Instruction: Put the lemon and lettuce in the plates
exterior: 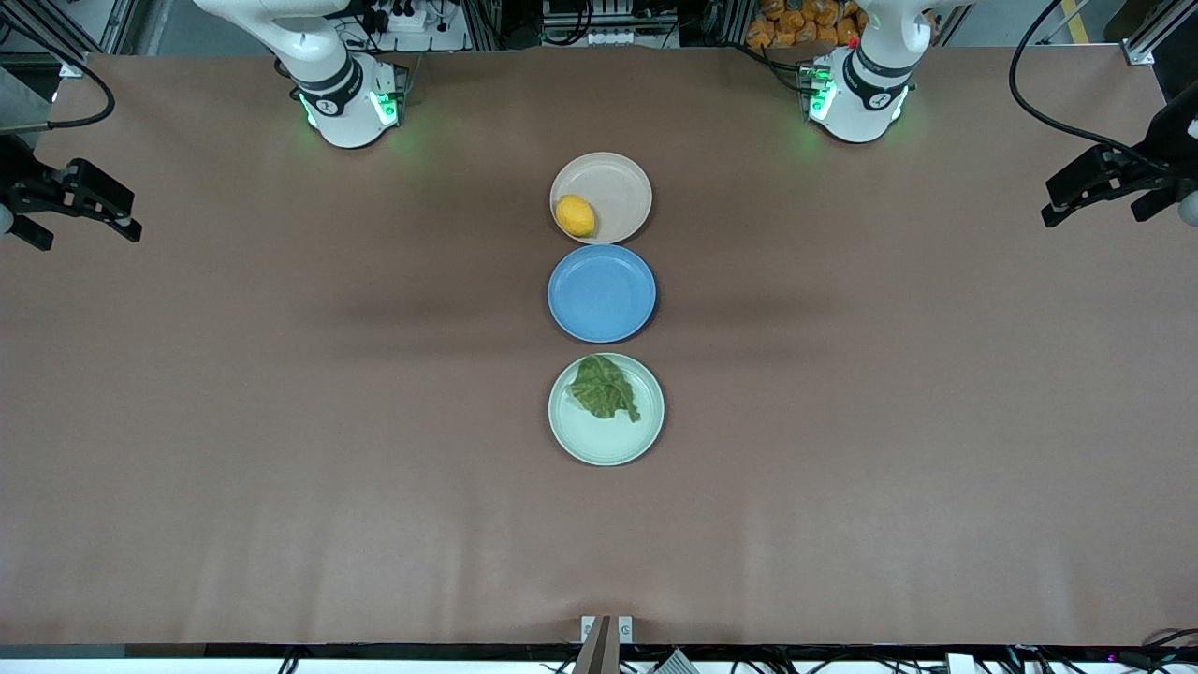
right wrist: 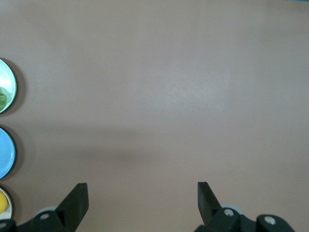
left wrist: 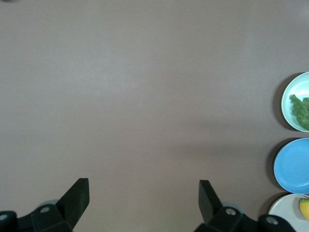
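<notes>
The yellow lemon (exterior: 575, 214) lies in the beige-pink plate (exterior: 620, 185), the plate of the row farthest from the front camera. The dark green lettuce (exterior: 606, 387) lies in the pale mint plate (exterior: 604, 442), the nearest one. My left gripper (exterior: 1097, 217) hangs open over bare table at the left arm's end, holding nothing. My right gripper (exterior: 86, 234) hangs open and empty over the right arm's end. The left wrist view shows its own gripper (left wrist: 144, 186) above bare table, with lettuce (left wrist: 300, 110) and lemon (left wrist: 304, 208) at its edge. The right wrist view shows its gripper (right wrist: 142, 186) likewise.
A blue plate (exterior: 601, 293) sits empty between the two other plates in the middle of the brown table. Both robot bases (exterior: 346, 103) stand along the table edge farthest from the front camera.
</notes>
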